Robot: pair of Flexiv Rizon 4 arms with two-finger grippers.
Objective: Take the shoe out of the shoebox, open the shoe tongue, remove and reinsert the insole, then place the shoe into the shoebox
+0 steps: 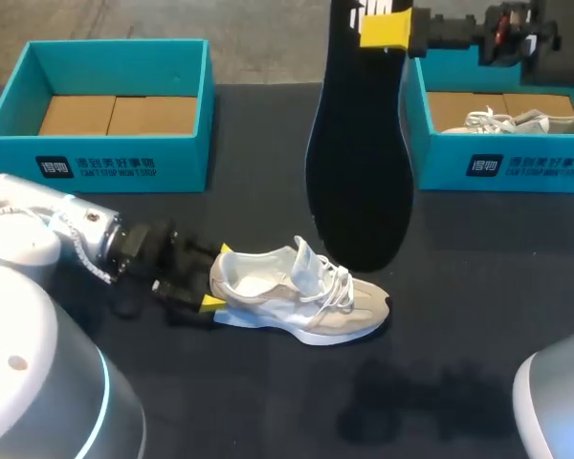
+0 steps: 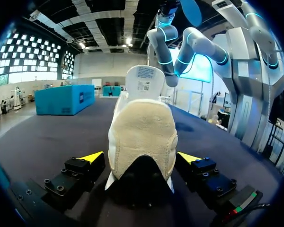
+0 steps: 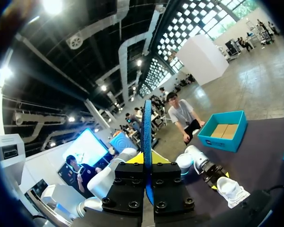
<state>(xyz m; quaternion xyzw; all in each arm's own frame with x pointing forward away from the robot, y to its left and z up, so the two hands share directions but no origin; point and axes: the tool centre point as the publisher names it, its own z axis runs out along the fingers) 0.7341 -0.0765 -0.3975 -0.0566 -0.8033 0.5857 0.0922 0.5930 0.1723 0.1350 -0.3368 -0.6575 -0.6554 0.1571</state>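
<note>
A beige and white shoe (image 1: 301, 296) lies on its sole on the dark table, toe to the right, tongue raised. My left gripper (image 1: 215, 279) is open around its heel; in the left wrist view the heel (image 2: 142, 137) sits between the spread fingers (image 2: 92, 157) with a small gap on each side. My right gripper (image 1: 384, 31) is high at the back, shut on the top of the black insole (image 1: 359, 163), which hangs down with its tip just behind the shoe. In the right wrist view the insole (image 3: 147, 127) stands edge-on between the fingers, with the shoe (image 3: 232, 189) far below.
An open teal shoebox (image 1: 105, 153) with a cardboard floor stands at the back left. A second teal box (image 1: 497, 163) at the back right holds another pale shoe (image 1: 531, 120). My left arm (image 1: 67, 229) lies low across the table's left side.
</note>
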